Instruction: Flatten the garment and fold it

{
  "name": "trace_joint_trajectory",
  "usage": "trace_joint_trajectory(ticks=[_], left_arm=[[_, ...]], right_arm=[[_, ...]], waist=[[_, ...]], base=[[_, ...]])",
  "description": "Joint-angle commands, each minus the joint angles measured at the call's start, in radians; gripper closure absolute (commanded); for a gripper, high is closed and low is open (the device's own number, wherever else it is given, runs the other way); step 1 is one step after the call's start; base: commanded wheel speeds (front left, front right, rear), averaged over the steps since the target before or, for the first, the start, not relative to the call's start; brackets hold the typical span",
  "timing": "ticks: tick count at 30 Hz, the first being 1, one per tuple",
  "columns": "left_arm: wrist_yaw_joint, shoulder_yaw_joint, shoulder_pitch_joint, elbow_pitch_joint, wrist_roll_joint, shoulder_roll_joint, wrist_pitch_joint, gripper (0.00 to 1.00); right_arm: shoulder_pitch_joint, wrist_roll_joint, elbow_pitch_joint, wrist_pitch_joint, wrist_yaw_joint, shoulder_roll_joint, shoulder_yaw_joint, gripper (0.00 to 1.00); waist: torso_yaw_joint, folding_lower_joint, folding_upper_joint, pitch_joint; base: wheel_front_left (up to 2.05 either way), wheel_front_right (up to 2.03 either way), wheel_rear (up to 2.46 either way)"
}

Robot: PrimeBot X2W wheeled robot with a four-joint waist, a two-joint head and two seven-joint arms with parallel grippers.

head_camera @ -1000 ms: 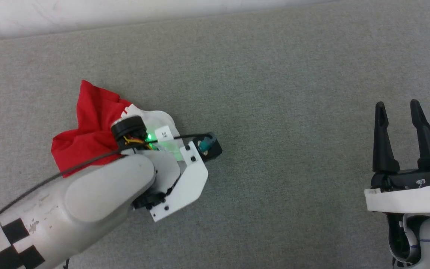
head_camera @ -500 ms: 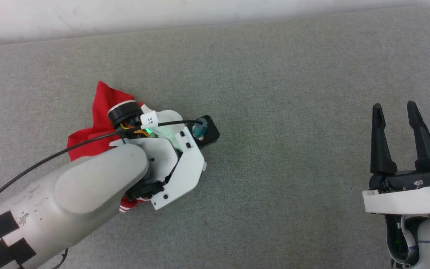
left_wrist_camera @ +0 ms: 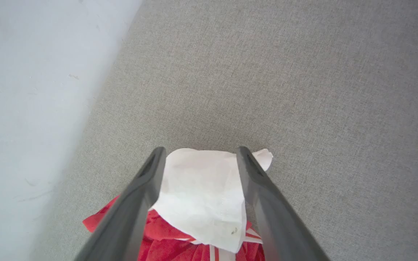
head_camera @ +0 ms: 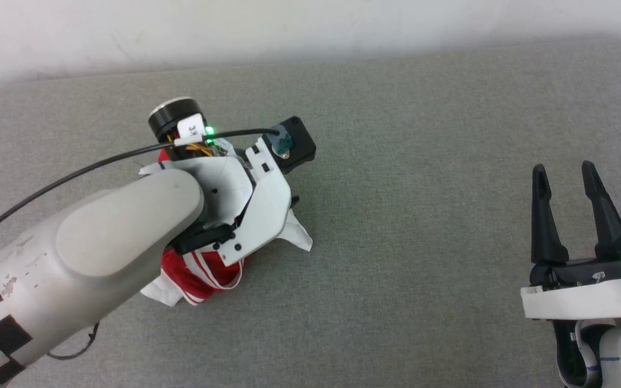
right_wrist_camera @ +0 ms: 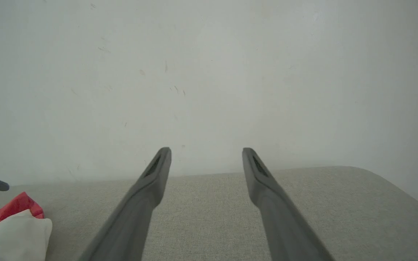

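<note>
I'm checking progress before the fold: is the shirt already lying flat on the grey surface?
No, the garment lies bunched in a crumpled heap, its red and white folds overlapping.

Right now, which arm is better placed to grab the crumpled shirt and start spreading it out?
Left. The left pincer hangs open over the garment, white sleeve showing between its fingers. The right pincer, also open, sits far to the side over the grey surface, so it would likely need a long reach.
</note>
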Motion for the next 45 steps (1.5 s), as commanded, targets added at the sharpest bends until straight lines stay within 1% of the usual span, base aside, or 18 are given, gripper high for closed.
trace_joint_trajectory(ticks=[1, 7, 10, 13, 16, 22, 23, 24, 25, 30, 32, 37, 39, 42, 43, 44, 45], left_arm=[[0.005, -0.001, -0.007, 0.003, -0.019, -0.006, 0.015, 0.00], [0.005, -0.001, -0.020, -0.008, -0.035, -0.037, 0.155, 0.00], [0.005, -0.001, -0.011, -0.023, -0.016, -0.049, 0.260, 0.00], [0.005, -0.001, 0.014, -0.034, 0.013, -0.049, 0.351, 0.00], [0.005, -0.001, 0.043, -0.021, 0.035, -0.037, 0.385, 0.00], [0.005, -0.001, 0.108, 0.048, 0.045, -0.013, 0.390, 0.00], [0.005, -0.001, 0.118, 0.056, 0.045, -0.012, 0.391, 0.16], [0.005, -0.001, 0.127, 0.059, 0.048, -0.012, 0.391, 0.78], [0.005, -0.001, 0.134, 0.064, 0.044, -0.012, 0.388, 1.00], [0.005, -0.001, 0.141, 0.054, 0.032, -0.017, 0.360, 1.00], [0.005, -0.001, 0.136, 0.038, 0.019, -0.013, 0.325, 1.00], [0.005, -0.001, 0.073, 0.006, -0.076, -0.009, 0.156, 1.00], [0.005, -0.001, 0.037, -0.013, -0.077, -0.012, 0.103, 1.00], [0.005, -0.001, -0.004, -0.013, -0.073, -0.043, 0.032, 1.00], [0.005, -0.001, -0.013, -0.005, -0.067, -0.062, 0.015, 1.00], [0.005, -0.001, -0.013, -0.005, -0.067, -0.062, 0.015, 1.00], [0.005, -0.001, -0.019, 0.004, -0.054, -0.083, 0.002, 1.00]], right_arm=[[0.010, -0.005, 0.000, -0.005, -0.001, 0.002, 0.001, 0.00], [-0.001, -0.005, -0.004, -0.005, -0.001, 0.002, 0.016, 0.00], [-0.010, -0.003, -0.004, -0.005, -0.001, 0.002, 0.021, 0.00], [-0.021, 0.001, -0.005, -0.005, -0.001, 0.002, 0.021, 0.00], [-0.030, 0.008, -0.006, -0.005, -0.001, 0.002, 0.021, 0.00], [-0.041, 0.016, -0.005, -0.005, -0.001, 0.002, 0.012, 0.00], [-0.042, 0.016, -0.005, -0.005, -0.001, 0.002, 0.010, 0.00], [-0.043, 0.017, -0.006, -0.005, -0.001, 0.002, 0.008, 0.00], [-0.044, 0.017, -0.005, -0.005, -0.001, 0.002, 0.006, 0.00], [-0.046, 0.011, -0.002, -0.005, -0.001, 0.002, 0.001, 0.00], [-0.045, 0.009, -0.001, -0.005, -0.001, 0.002, 0.001, 0.00], [-0.033, 0.005, 0.000, -0.005, -0.001, 0.002, -0.001, 0.00], [-0.035, 0.007, -0.002, -0.005, -0.001, 0.002, 0.005, 0.00], [-0.044, 0.010, -0.008, -0.005, -0.001, 0.002, 0.007, 0.00], [-0.047, 0.010, -0.010, -0.005, -0.001, 0.002, 0.005, 0.00], [-0.047, 0.010, -0.010, -0.005, -0.001, 0.002, 0.005, 0.00], [-0.051, 0.012, -0.012, -0.005, -0.001, 0.002, 0.006, 0.00]], waist=[[0.000, 0.0001, 0.0000, -0.002], [-0.023, 0.0001, 0.0000, 0.020], [-0.044, 0.0001, 0.0000, 0.037], [-0.069, 0.0001, 0.0000, 0.055], [-0.094, 0.0001, 0.0000, 0.073], [-0.120, 0.0001, 0.0000, 0.101], [-0.120, 0.0001, 0.0000, 0.104], [-0.120, 0.0001, 0.0000, 0.106], [-0.118, 0.0001, 0.0000, 0.108], [-0.097, 0.0001, 0.0000, 0.102], [-0.089, 0.0001, 0.0000, 0.091], [-0.069, 0.0001, 0.0000, 0.070], [-0.075, 0.0001, 0.0000, 0.070], [-0.094, 0.0001, 0.0000, 0.080], [-0.102, 0.0001, 0.0000, 0.086], [-0.102, 0.0001, 0.0000, 0.086], [-0.113, 0.0001, 0.0000, 0.094]], base=[[0.00, 0.00, 0.00], [0.00, 0.00, 0.00], [0.00, 0.00, 0.00], [0.00, 0.00, 0.00], [0.00, 0.00, 0.00], [0.00, 0.00, 0.00], [0.00, 0.00, 0.00], [0.00, 0.00, 0.00], [0.00, 0.00, 0.00], [0.00, 0.00, 0.00], [0.00, 0.00, 0.00], [0.00, 0.00, 0.00], [0.00, 0.00, 0.00], [0.00, 0.00, 0.00], [0.00, 0.00, 0.00], [0.00, 0.00, 0.00], [0.00, 0.00, 0.00]])
